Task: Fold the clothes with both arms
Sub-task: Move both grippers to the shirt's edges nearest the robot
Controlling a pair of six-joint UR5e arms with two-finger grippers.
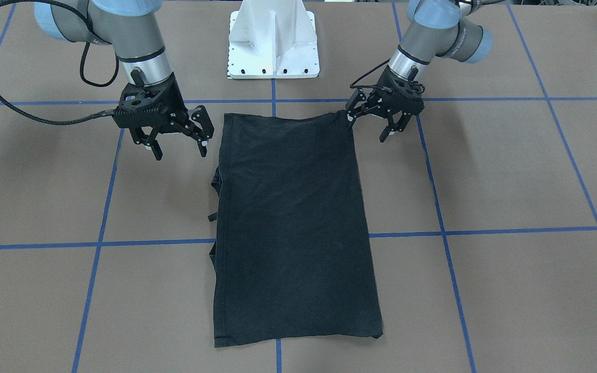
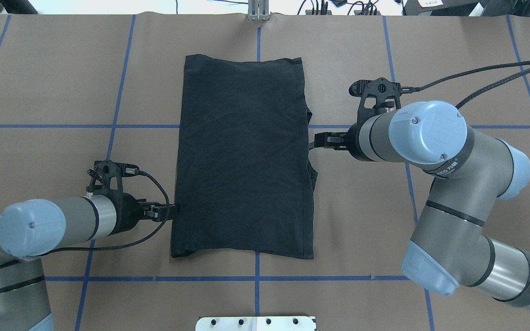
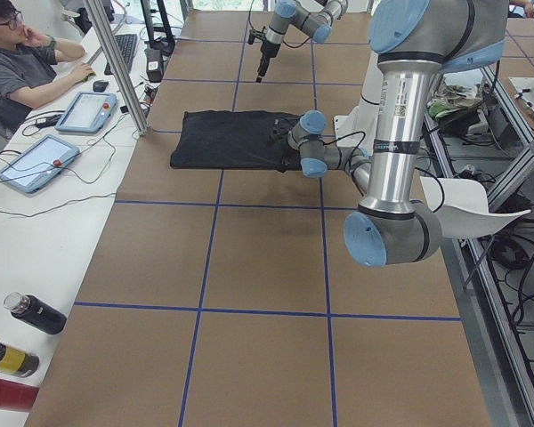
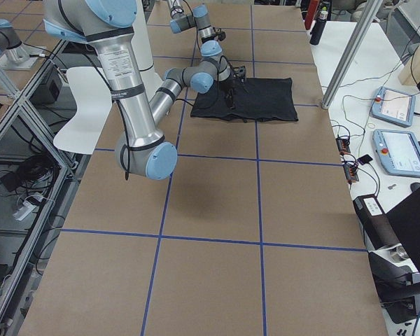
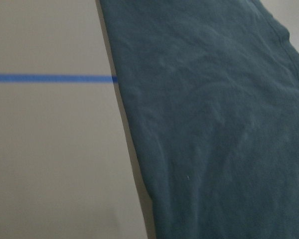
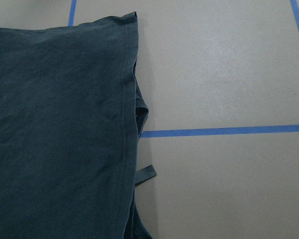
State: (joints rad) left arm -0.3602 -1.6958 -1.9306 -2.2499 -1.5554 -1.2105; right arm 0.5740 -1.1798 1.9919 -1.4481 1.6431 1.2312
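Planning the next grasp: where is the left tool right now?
The left tool is on the right of the front-facing view, open, by the corner of the black T-shirt nearest the white pedestal.

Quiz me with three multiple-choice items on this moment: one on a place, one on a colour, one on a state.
1. Where is the left gripper relative to the T-shirt? A over its middle; B at its edge near the robot-side end; C beyond its far hem.
2. What colour are the grid lines? A red; B blue; C yellow.
3. What state is the right gripper in? A open, empty; B shut on a sleeve; C shut on the hem.
Answers: B, it sits by that corner in the front view; B, the tape is plainly blue; A, its jaws are spread beside the cloth, apart from it.
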